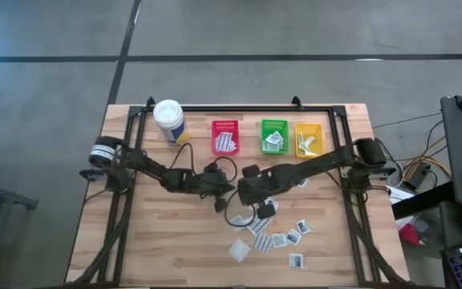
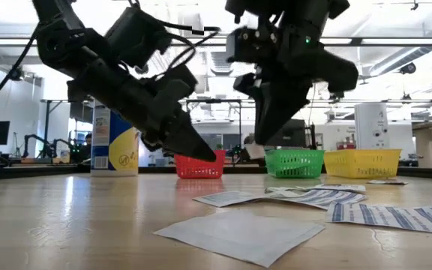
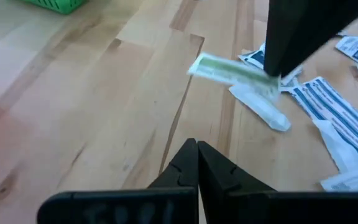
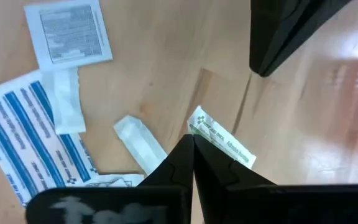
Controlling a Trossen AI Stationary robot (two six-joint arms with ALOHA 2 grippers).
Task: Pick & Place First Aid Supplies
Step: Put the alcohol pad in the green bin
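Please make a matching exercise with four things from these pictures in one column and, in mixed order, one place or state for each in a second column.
Things:
1. red bin
2. yellow bin
3. canister
4. right gripper

Places or states:
A. jaws shut on a green-printed packet
B. far edge, next to the canister
C. far-left part of the table
D. far edge, rightmost of the three bins

Pairs: 1-B, 2-D, 3-C, 4-A

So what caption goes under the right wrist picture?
Right gripper shut on a green-printed packet, lifted above the wooden table and loose packets.
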